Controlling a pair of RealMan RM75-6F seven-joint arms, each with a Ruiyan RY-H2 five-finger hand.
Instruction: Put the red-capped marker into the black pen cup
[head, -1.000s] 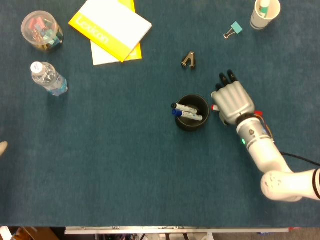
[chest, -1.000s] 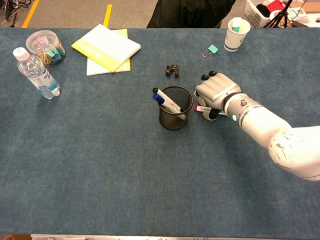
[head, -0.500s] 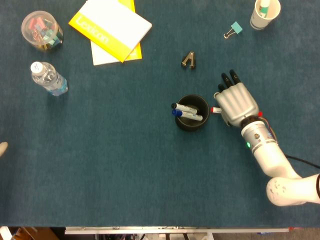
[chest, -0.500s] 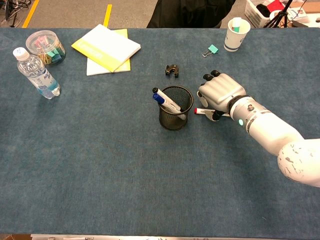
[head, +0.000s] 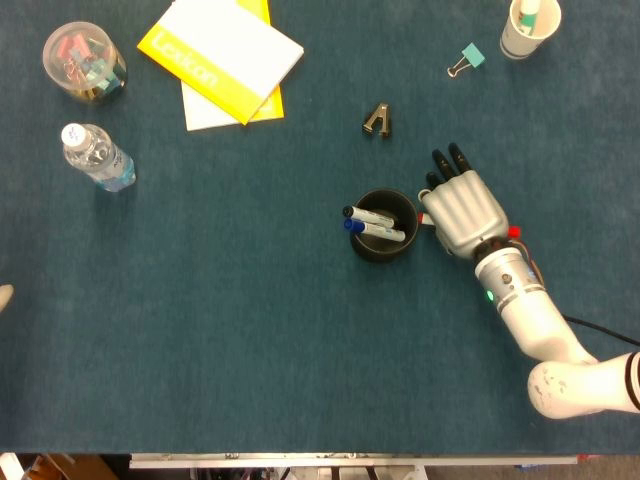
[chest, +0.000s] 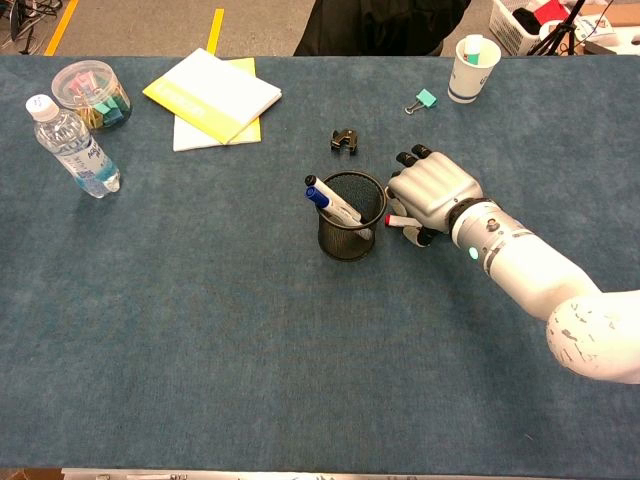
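Right hand (chest: 432, 192) shifted nearer round mesh cup (chest: 351, 216).

Both views are evenly and brightly lit from overhead; the dark blue felt-covered table (head: 230, 330) shows no strong hotspots. Shadows are short and soft, pooling close under the black mesh pen cup (chest: 351, 216) and the silver-grey right hand (chest: 430, 193). The clear plastic water bottle (head: 97, 156) carries small specular glints (as does the white arm casing). Focus is sharp across the centre of each frame. The chest view shows mild wide-angle bowing along the table's far edge, with slight softness toward its corners
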